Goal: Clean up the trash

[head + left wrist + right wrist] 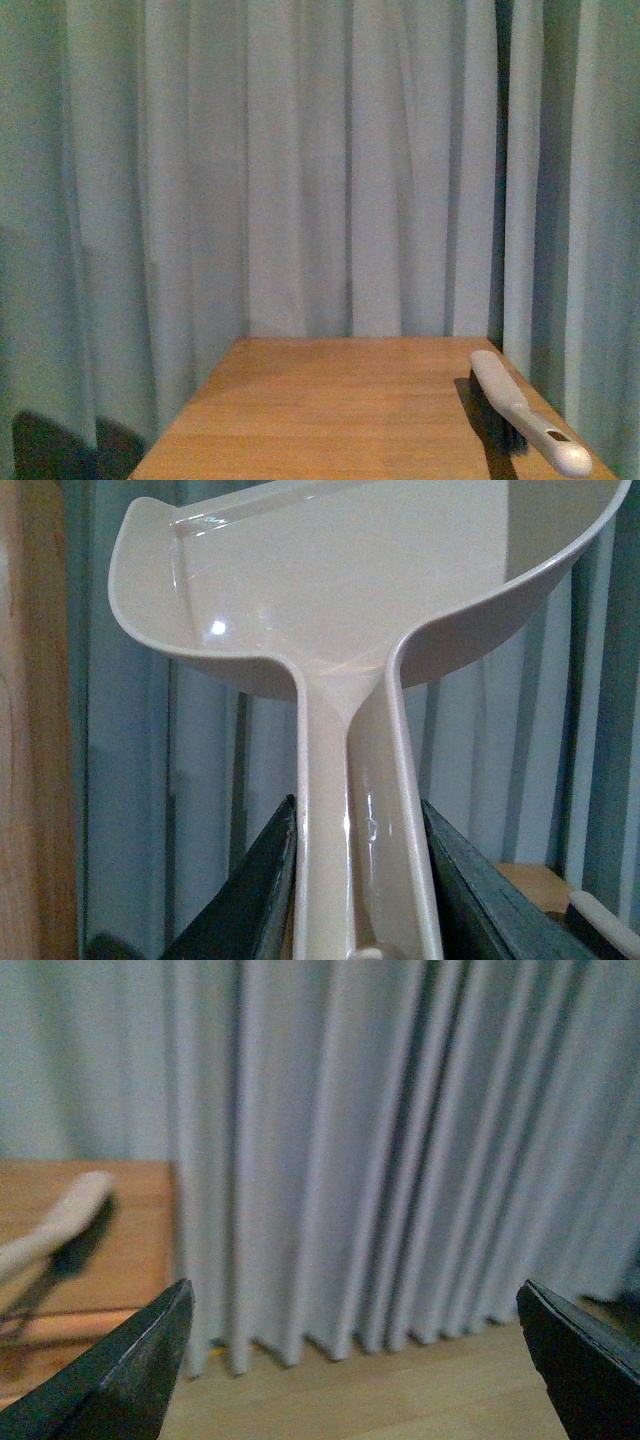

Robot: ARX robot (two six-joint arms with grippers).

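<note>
No trash shows in any view. In the left wrist view my left gripper [360,880] is shut on the handle of the pale pinkish dustpan [360,590], whose empty scoop is raised in front of the curtain. A white brush with dark bristles [520,412] lies on the wooden table [330,400] near its right edge; it also shows as the brush [60,1225] in the right wrist view. My right gripper [355,1360] is open with nothing between its dark fingers [120,1380], hanging over the wood floor beside the table. Neither arm appears in the front view.
A pale blue-grey curtain [330,170] hangs close behind and around the table. Wood floor [400,1390] runs under the curtain hem to the table's side.
</note>
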